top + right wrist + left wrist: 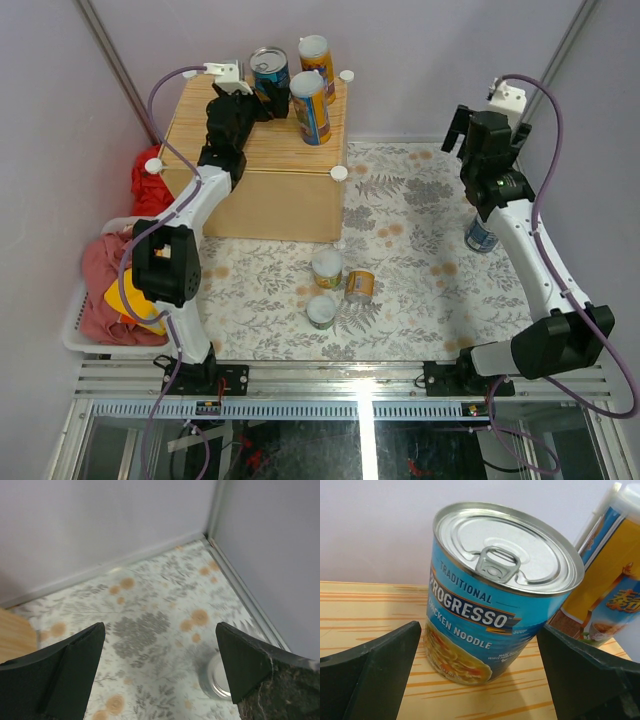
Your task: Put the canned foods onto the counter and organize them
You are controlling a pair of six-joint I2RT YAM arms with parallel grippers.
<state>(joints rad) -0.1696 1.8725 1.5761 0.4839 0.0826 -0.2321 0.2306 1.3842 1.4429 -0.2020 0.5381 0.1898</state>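
The counter (205, 130) is a light-wood box at the back left. On it stand a wide blue Progresso can (268, 68) and two tall orange-and-blue cans (311, 105) (317, 60). My left gripper (268, 100) is open over the counter. In the left wrist view the blue can (495, 595) stands between its spread fingers (375, 675), touching neither, with a tall can (605, 580) to the right. My right gripper (462, 135) is open and empty, raised at the back right. Another blue can (481, 236) stands below it; its lid (220, 677) shows in the right wrist view.
Three short cans sit on the floral mat in the middle: two upright (327, 267) (321, 311) and one on its side (359, 285). A white basket (72, 325) of clothes stands at the left, with red cloth (150, 180) beside the counter. Walls close the back and sides.
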